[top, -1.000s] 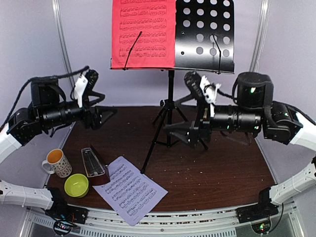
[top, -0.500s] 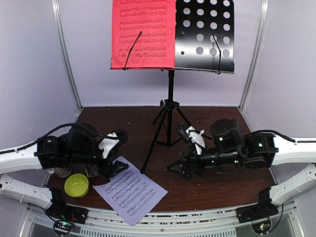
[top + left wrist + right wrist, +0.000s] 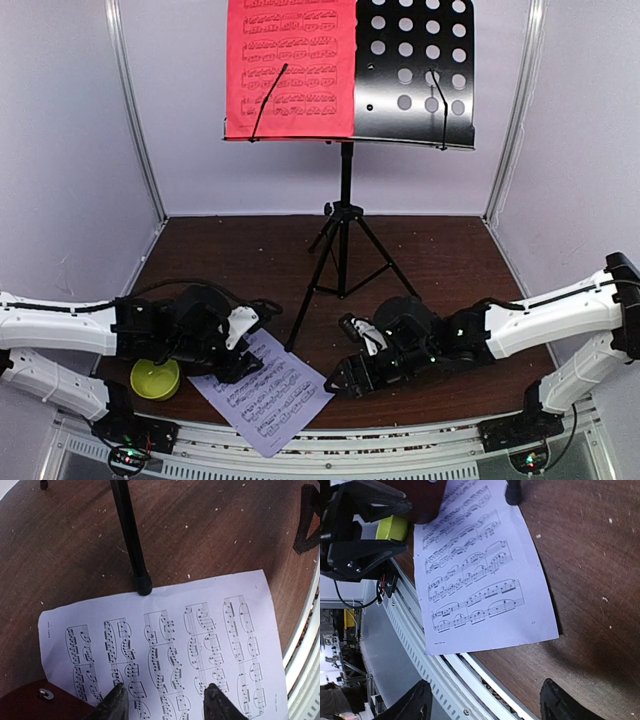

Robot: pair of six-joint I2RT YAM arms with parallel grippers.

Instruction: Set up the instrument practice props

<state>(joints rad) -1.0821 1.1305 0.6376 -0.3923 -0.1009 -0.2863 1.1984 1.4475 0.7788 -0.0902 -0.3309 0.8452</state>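
The black tripod music stand [image 3: 345, 215] stands at the back middle. The red music sheet [image 3: 290, 65] rests on the left half of its perforated desk [image 3: 415, 70]. The white music sheet [image 3: 265, 390] lies flat on the table at the front, overhanging the edge. My left gripper [image 3: 242, 358] is open just above the sheet's left part; in the left wrist view my left gripper [image 3: 164, 705] straddles printed staves on the white sheet [image 3: 165, 640]. My right gripper [image 3: 343, 378] is open and empty by the sheet's right corner. A dark-red corner of the metronome [image 3: 35, 705] shows beside the sheet.
The lime-green bowl [image 3: 155, 378] sits at the front left, partly behind my left arm. A tripod foot [image 3: 144, 586] touches the sheet's far edge. The table's slotted front rail [image 3: 420, 645] runs under the sheet's overhang. The mug is hidden.
Both arms came down from mid-height to the table. My left gripper now hovers over the white sheet, covering the metronome and mug from above. My right gripper moved to the sheet's right corner.
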